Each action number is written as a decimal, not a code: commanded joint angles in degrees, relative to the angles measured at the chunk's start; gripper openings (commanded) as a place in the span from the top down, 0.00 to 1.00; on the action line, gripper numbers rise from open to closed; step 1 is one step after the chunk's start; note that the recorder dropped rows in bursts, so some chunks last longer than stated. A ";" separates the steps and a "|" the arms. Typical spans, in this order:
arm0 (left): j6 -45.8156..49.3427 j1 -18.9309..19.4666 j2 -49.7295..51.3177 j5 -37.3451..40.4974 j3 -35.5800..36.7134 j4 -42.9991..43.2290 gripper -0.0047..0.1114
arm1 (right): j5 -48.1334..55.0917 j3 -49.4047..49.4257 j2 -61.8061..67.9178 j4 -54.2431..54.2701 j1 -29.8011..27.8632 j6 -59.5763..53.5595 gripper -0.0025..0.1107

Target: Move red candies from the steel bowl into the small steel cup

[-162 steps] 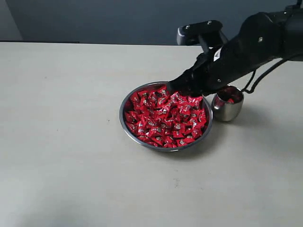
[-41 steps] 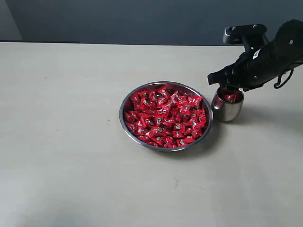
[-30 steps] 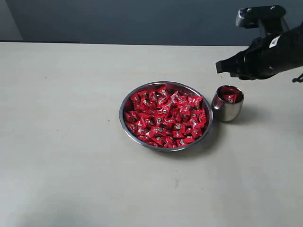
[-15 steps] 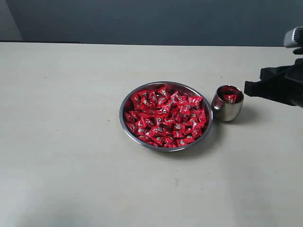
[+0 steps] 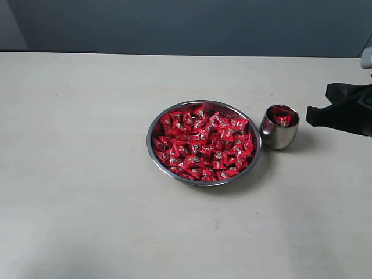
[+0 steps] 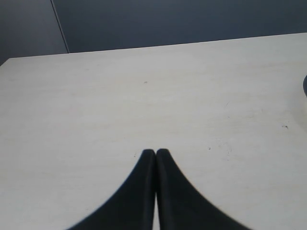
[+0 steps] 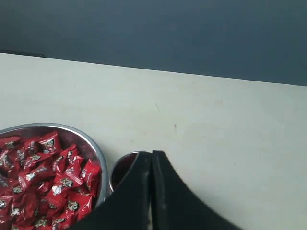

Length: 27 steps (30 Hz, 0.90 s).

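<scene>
Pale table, two steel items standing on it.
Table [image 5: 87, 174]: off-white, matte, faint grain and a few tiny dark specks. One speck [image 5: 216, 224] lies near the bowl, on its camera side in the exterior view. Bowl [image 5: 152, 129] sits flat, roughly mid-table. Cup [image 5: 278, 136] stands upright just beside the bowl, on its right in the exterior view. Rims look very close, but can't tell if they touch. Both throw soft shadows onto the tabletop.

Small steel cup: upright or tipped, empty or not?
Upright, not empty. The small steel cup stands mouth-up beside the steel bowl; red candies show inside its rim.
</scene>
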 commanded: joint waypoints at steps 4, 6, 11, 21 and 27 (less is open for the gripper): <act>-0.09 -0.46 -0.27 -0.31 -0.48 0.11 0.96 | -0.83 0.26 -0.46 -0.52 -0.09 0.16 0.98; -0.09 -0.46 -0.27 -0.31 -0.48 0.11 0.96 | -0.83 0.26 -0.46 -0.52 -0.09 0.16 0.98; -0.09 -0.46 -0.27 -0.31 -0.48 0.11 0.96 | -0.83 0.26 -0.46 -0.52 -0.09 0.16 0.98; -0.09 -0.46 -0.27 -0.31 -0.48 0.11 0.96 | -0.19 0.26 -0.46 -0.67 -0.09 0.53 0.98; -0.09 -0.46 -0.27 -0.31 -0.48 0.11 0.96 | 5.18 -1.14 0.25 -5.65 6.55 1.09 0.98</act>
